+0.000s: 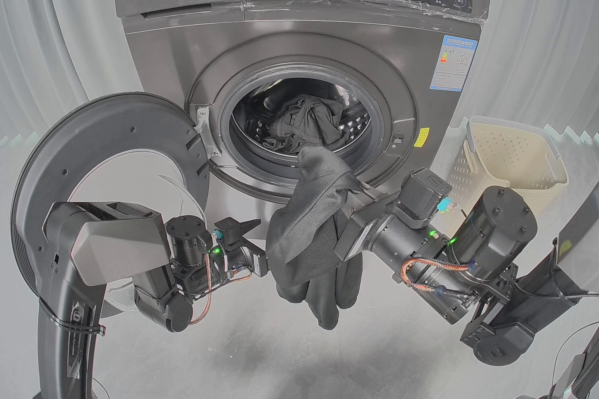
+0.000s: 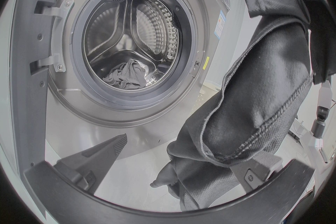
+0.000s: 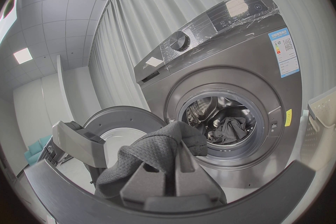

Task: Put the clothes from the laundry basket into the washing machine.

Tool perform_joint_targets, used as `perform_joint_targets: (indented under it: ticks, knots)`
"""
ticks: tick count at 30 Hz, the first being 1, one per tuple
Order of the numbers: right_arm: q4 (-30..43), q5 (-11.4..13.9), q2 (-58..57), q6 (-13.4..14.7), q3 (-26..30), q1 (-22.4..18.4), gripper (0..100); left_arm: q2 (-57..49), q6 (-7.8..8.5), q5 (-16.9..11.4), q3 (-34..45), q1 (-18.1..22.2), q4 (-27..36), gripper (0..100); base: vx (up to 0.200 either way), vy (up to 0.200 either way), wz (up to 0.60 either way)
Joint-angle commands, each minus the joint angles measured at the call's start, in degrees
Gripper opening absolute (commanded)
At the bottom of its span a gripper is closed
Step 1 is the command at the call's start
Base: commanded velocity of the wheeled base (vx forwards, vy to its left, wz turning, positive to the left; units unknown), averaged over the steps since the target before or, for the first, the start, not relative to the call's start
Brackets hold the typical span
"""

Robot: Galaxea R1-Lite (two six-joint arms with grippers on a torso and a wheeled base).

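Note:
The washing machine (image 1: 299, 38) stands in front of me with its round door (image 1: 106, 151) swung open to the left. A dark garment (image 1: 306, 123) lies inside the drum (image 2: 140, 35). My right gripper (image 1: 350, 197) is shut on a dark grey garment (image 1: 312, 225) just below and in front of the drum opening; the cloth hangs down from it toward the floor. In the right wrist view the cloth (image 3: 150, 153) drapes over that gripper (image 3: 171, 165). My left gripper (image 1: 248, 230) stands open, low and left of the hanging garment (image 2: 259, 102), which brushes past one of its fingers (image 2: 260, 168).
A cream perforated laundry basket (image 1: 511, 160) stands on the floor to the right of the machine, behind my right arm. The open door takes up the space at left. Grey curtains hang behind the machine. Bare floor lies below the hanging cloth.

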Motion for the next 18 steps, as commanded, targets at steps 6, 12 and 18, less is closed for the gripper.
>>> perform_joint_targets:
  ticks: [6,12,18]
  knots:
    - [-0.01,-0.01,0.12,0.01,0.01,0.85,0,0.94,0.07,-1.22,-2.02,-0.62,-0.08,100,0.0,0.0,0.0]
    - [-0.09,-0.01,0.2,0.01,0.01,0.94,0,1.56,0.78,-3.33,-2.37,-1.94,-0.08,100,0.0,0.0,0.0]
    - [-0.09,-0.01,0.29,0.01,0.1,0.94,0,1.82,0.95,-3.24,-3.6,-2.55,-0.08,100,0.0,0.0,0.0]
